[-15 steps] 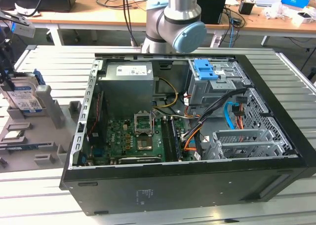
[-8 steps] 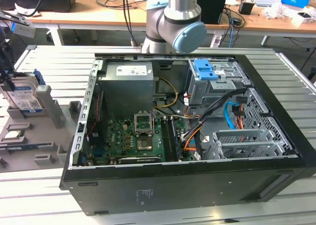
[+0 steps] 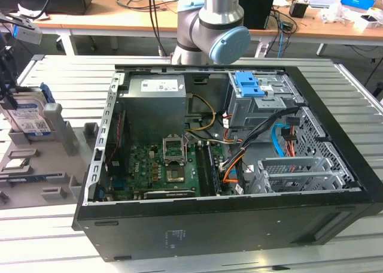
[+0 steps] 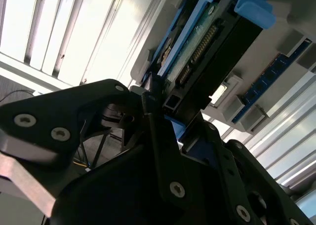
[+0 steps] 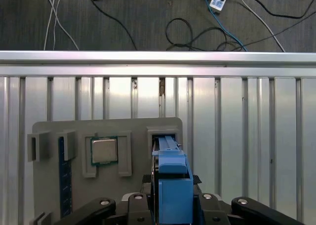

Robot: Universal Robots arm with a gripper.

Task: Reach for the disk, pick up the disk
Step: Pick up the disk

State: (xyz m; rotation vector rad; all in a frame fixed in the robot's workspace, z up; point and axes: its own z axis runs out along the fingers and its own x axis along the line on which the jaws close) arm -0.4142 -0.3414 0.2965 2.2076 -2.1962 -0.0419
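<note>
The disk (image 3: 27,114) stands on edge in a slot of the grey holder (image 3: 36,171) at the exterior view's left, its white-and-blue label facing out. My gripper (image 3: 6,75) hangs over it at that picture's left edge. In the first wrist view the disk's blue rail (image 5: 172,185) runs between the black fingers (image 5: 147,178), which sit tight against both its sides, and its far end rests in the holder slot (image 5: 165,133). The second wrist view shows the disk's (image 4: 207,47) circuit-board face and connector, its near end between the gripper (image 4: 180,121) fingers.
An open black computer case (image 3: 227,225) takes up the middle of the slatted metal table (image 3: 60,75), with a blue latch (image 3: 248,84) on its drive cage. The holder also carries a square silver chip (image 5: 104,151) and a blue memory stick (image 5: 61,180). Cables lie on the floor (image 5: 197,27) beyond the table edge.
</note>
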